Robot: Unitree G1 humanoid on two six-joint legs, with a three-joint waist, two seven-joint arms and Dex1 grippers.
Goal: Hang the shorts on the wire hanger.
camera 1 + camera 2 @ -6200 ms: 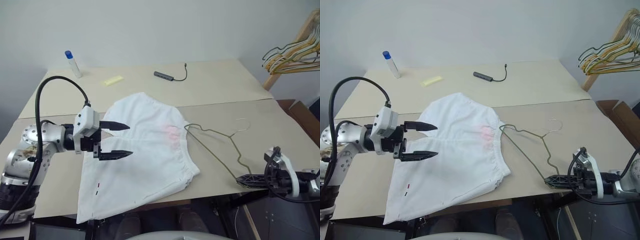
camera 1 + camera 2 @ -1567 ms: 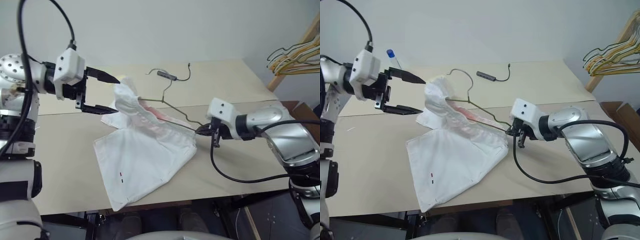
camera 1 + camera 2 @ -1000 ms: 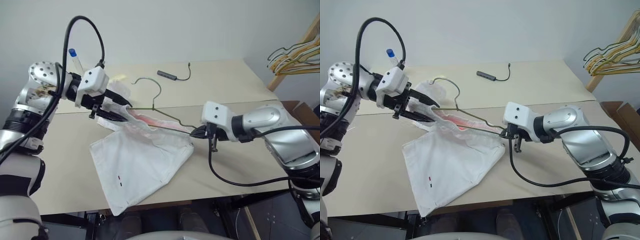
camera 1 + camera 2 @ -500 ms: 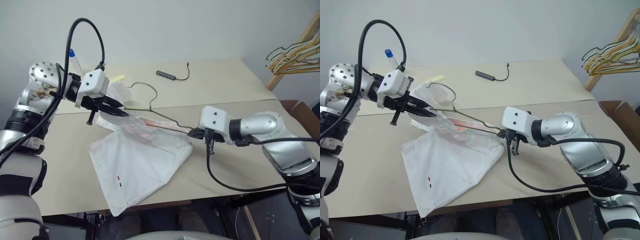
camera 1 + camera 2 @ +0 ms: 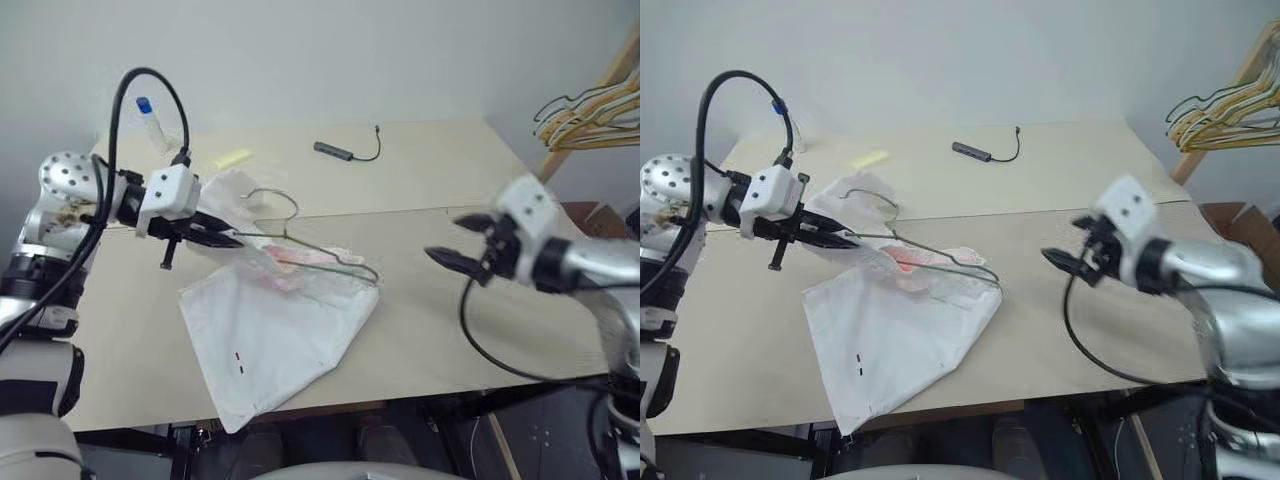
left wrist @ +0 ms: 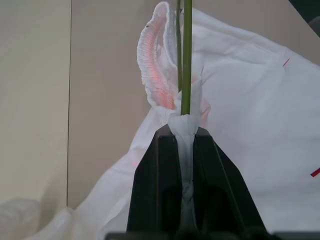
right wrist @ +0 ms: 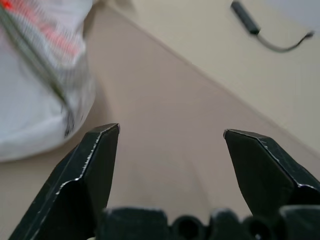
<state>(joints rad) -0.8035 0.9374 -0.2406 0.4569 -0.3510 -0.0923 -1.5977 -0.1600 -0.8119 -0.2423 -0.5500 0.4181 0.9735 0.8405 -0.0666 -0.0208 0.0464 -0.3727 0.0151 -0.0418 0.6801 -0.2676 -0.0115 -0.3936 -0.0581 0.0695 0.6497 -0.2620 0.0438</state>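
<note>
The shorts [image 5: 275,320] lay spread on the table [image 5: 450,330], the waistband end lifted toward the left gripper [image 5: 228,238]. Its 2 fingers [image 6: 160,175] were pressed together on a fold of the white cloth, with the wire hanger [image 5: 310,250] running out between them along the waistband, hook up. The right gripper [image 5: 452,240] hung well apart from the shorts, its 2 fingers [image 7: 95,165] spread wide and holding nothing. No writing could be read.
</note>
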